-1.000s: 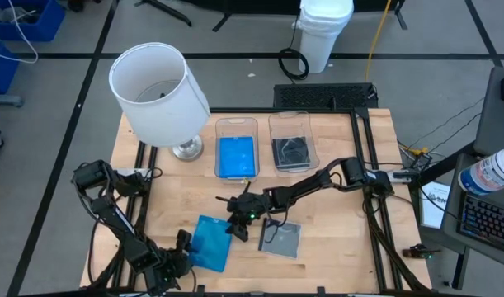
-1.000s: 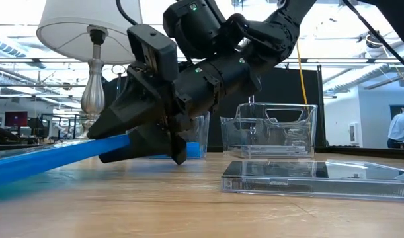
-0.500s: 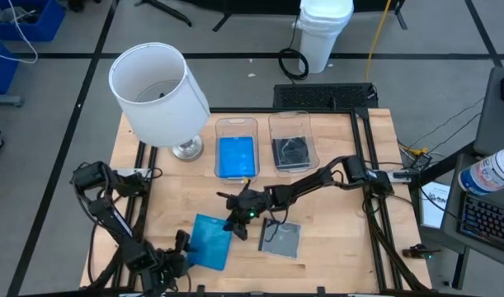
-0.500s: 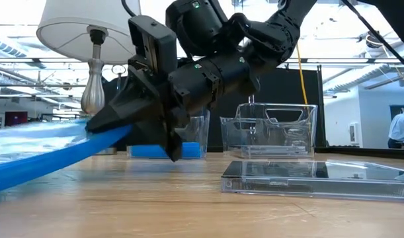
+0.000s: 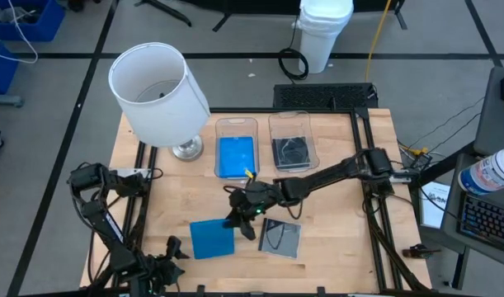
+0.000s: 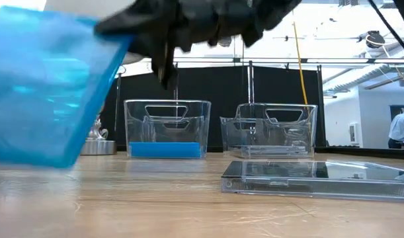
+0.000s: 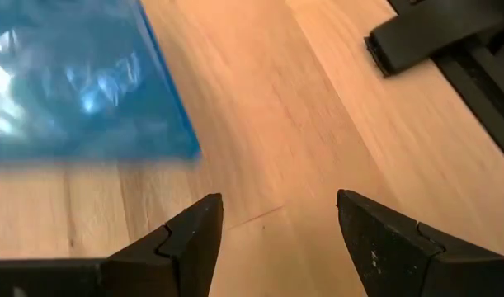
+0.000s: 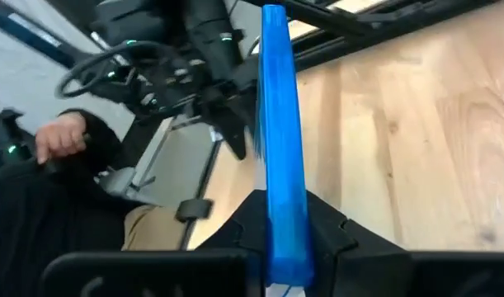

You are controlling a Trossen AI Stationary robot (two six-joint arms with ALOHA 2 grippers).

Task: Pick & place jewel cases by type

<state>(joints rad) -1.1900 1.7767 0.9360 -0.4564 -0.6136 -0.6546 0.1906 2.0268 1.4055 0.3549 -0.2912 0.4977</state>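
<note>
A bright blue jewel case hangs above the table's near middle, with my right gripper shut on it; the low view shows it raised and tilted. A clear jewel case with a dark inside lies flat on the table to its right. My left gripper stands open near the table's front left, just short of the blue case, touching nothing. My right gripper pinches the blue case between its two fingers at the case's right edge. It comes from the table's right, nearly level. The case stands edge-on between the fingers, lifted clear of the table and tilted.
Two clear bins stand at the far middle: the left one holds a blue case, the right one a dark one. A white table lamp stands at the far left. A person's hand shows beyond the table.
My right gripper has risen with the blue case. The case lay slanted with its near left end low by my left gripper, and now hangs clear of the table. My left gripper has drawn back a little toward the table's left edge, still open.
</note>
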